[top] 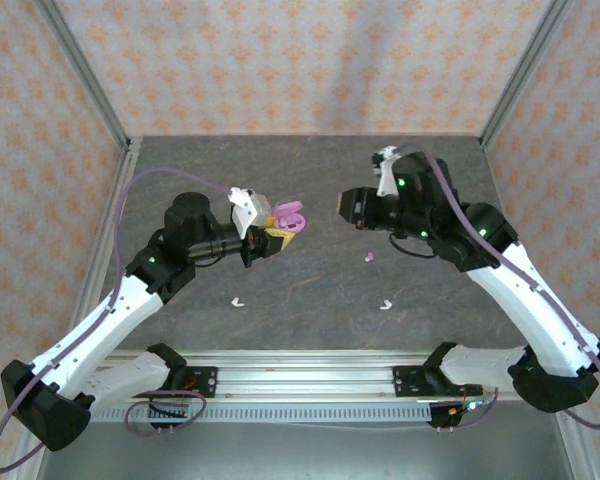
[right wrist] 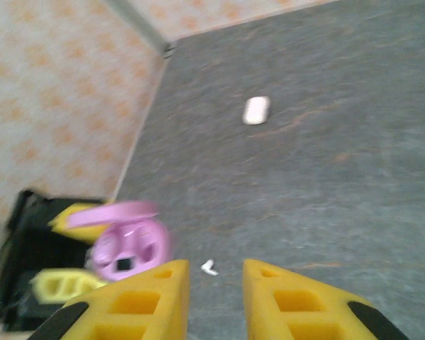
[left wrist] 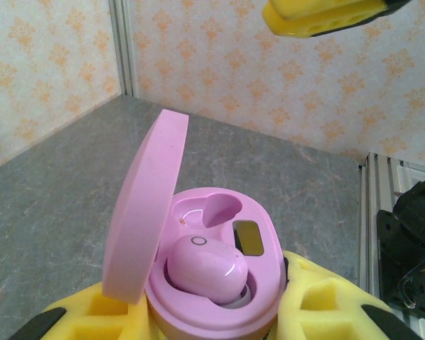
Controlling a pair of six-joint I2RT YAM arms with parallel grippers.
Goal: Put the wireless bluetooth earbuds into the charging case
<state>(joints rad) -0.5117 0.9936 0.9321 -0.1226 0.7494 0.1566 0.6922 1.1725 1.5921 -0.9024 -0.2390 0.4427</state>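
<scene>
My left gripper (top: 277,231) is shut on the open pink charging case (top: 291,217), held above the table. In the left wrist view the case (left wrist: 265,223) has its lid (left wrist: 143,212) up; one pink earbud (left wrist: 205,273) sits in the near socket and the far socket (left wrist: 216,211) is bare. My right gripper (top: 347,205) hangs open and empty, facing the case from the right. A second pink earbud (top: 369,257) lies on the table below it. Two white earbuds (top: 238,300) (top: 386,304) lie nearer the front. The right wrist view is blurred; a white earbud (right wrist: 209,267) shows between its fingers.
In the right wrist view a white pebble-like case (right wrist: 256,110) lies on the grey table (top: 310,290) toward a far corner. Patterned walls enclose the left, back and right sides. An aluminium rail (top: 300,365) runs along the front edge.
</scene>
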